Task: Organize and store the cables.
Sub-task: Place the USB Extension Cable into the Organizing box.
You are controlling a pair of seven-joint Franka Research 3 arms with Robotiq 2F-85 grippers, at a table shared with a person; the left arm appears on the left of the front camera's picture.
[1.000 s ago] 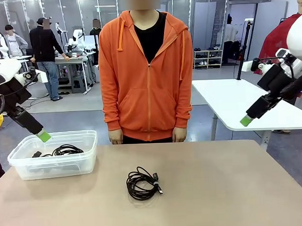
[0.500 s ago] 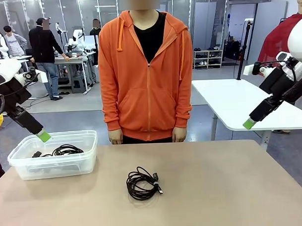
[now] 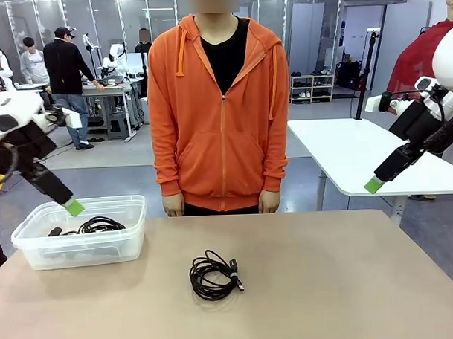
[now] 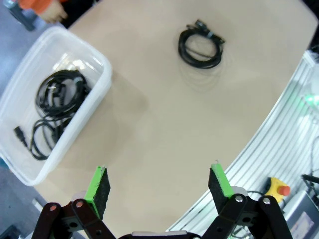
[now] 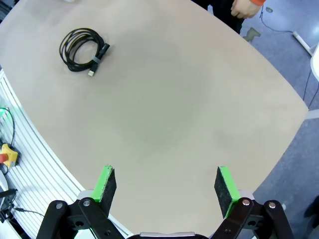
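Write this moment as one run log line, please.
left gripper: open, raised | right gripper: open, raised | cables: in bin | coiled cable: on table

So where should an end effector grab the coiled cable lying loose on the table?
Probably from straight above, pinching the bundled strands of the coiled cable across the loop's right side, near its plug end. It lies flat on the bare table, so a side approach would find little to grip.
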